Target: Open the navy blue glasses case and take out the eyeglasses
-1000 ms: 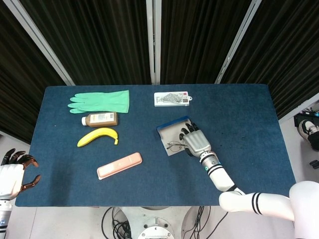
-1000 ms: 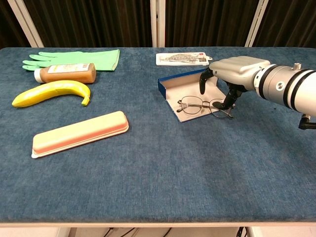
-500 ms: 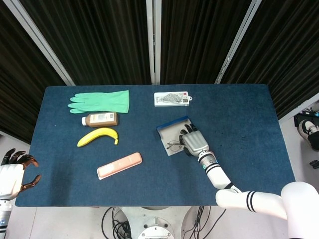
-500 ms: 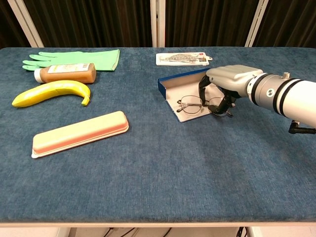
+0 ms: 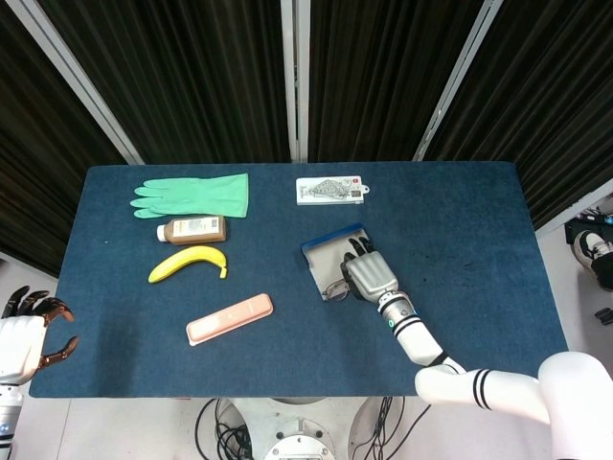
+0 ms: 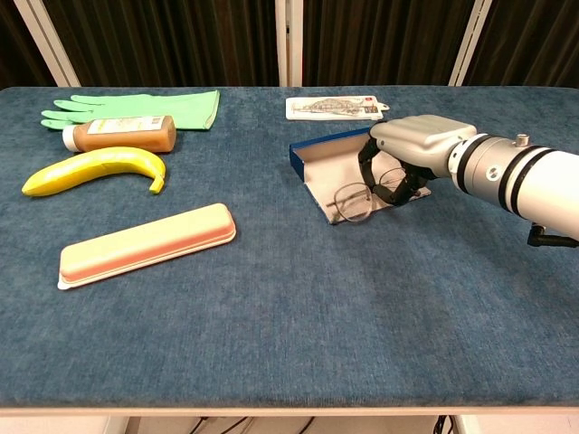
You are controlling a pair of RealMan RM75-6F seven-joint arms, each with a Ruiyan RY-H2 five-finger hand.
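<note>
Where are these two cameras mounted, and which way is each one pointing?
Head view: high above, looking steeply down on the blue table; shows the right hand and forearm, and the left hand idle off the table's corner.
Chest view: low at the near edge, looking across the table; only the right hand shows.
Both show the open glasses case, eyeglasses, banana and green glove.

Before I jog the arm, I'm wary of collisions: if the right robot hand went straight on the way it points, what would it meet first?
Probably the raised navy lid of the open glasses case, just beyond the right robot hand holding the eyeglasses; depth is uncertain.
</note>
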